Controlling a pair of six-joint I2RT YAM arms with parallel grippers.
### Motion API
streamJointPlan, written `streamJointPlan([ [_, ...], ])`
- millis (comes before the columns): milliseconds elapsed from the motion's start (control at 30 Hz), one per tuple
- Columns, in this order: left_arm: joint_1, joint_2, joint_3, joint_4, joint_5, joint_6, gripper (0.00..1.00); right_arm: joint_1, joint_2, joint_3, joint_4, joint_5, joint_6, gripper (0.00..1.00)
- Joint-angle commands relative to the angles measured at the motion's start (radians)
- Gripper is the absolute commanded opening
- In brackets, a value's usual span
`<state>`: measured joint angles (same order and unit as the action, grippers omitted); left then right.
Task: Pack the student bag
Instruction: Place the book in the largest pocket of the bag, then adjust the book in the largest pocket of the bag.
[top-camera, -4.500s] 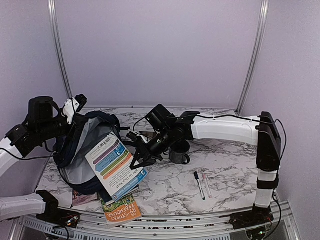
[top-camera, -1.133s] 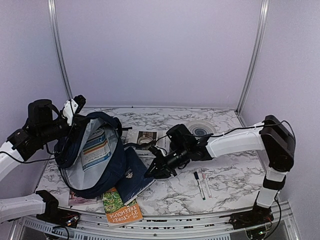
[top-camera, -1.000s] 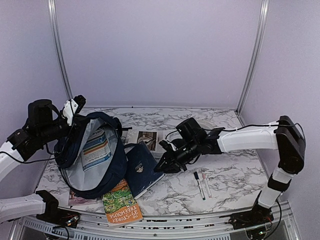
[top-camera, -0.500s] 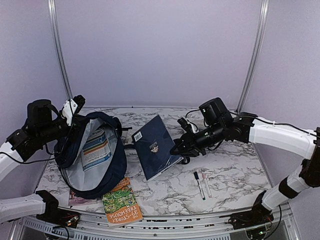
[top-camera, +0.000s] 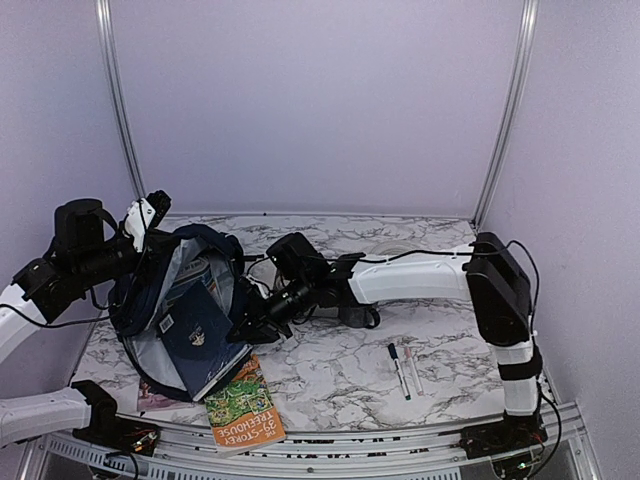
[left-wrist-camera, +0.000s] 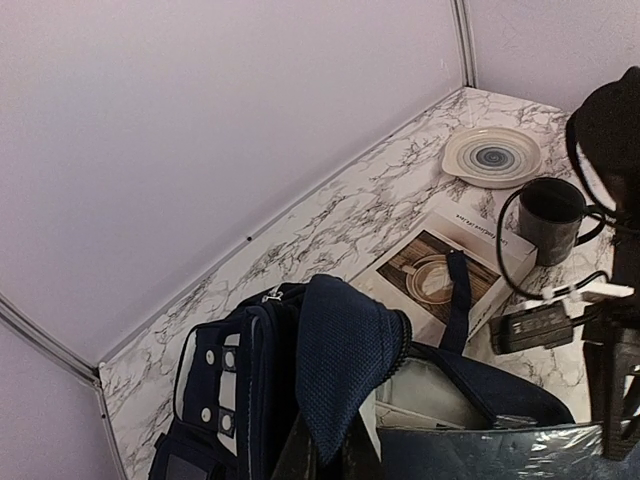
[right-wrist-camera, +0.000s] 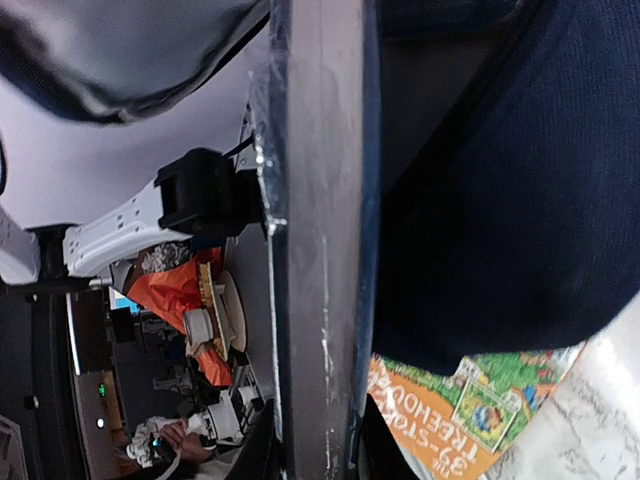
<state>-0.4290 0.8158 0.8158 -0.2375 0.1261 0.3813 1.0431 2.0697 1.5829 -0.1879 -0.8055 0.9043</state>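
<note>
Swinging across from the three o'clock side, the right arm has carried the navy book (top-camera: 200, 340) over to the bag, where half a second ago it hung in mid-air above the table's middle. The right gripper (top-camera: 255, 325) is clamped on the book's edge, and the right wrist view shows that edge pinched between the fingers. Over at nine o'clock sits the student bag (top-camera: 158, 290), on its side with its mouth gaping toward the centre and its pale grey lining showing. The left gripper (top-camera: 148, 215) is pinched tight on the bag's upper rim at about eleven o'clock, holding the mouth open. This looks like the insertion step, with the book lying partly inside and its lower corner poking out toward six o'clock. Next comes a push deeper toward nine o'clock, then a release, I'd say, with the left arm keeping the rim lifted. The bag is soft navy fabric, slumped, with dotted white patches on its outside in the left wrist view. Waiting at six o'clock is the orange treehouse book (top-camera: 243, 405), and the pens (top-camera: 400, 368) lie toward four o'clock.
</note>
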Motion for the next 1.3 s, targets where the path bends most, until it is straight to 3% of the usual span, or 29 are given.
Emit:
streamJointPlan([
  [0, 0.004, -0.036, 0.023, 0.107, 0.027, -0.002, 0.00, -0.043, 0.114, 0.196, 0.206, 0.025, 0.115, 0.00],
  [233, 0.004, -0.044, 0.019, 0.113, 0.092, 0.007, 0.00, -0.085, 0.321, 0.466, 0.243, 0.208, 0.159, 0.00],
  [367, 0.004, -0.044, 0.015, 0.114, 0.080, 0.008, 0.00, -0.106, 0.402, 0.571, 0.217, 0.153, 0.181, 0.18],
  [767, 0.005, -0.033, 0.019, 0.114, 0.030, 0.001, 0.00, -0.046, 0.116, 0.411, -0.061, 0.353, -0.292, 0.57],
  [1000, 0.006, -0.029, 0.021, 0.113, 0.029, -0.004, 0.00, 0.024, -0.068, 0.196, -0.112, 0.499, -0.514, 0.59],
  [1267, 0.005, -0.028, 0.022, 0.113, 0.058, -0.009, 0.00, 0.068, 0.018, 0.212, -0.167, 0.564, -0.787, 0.59],
])
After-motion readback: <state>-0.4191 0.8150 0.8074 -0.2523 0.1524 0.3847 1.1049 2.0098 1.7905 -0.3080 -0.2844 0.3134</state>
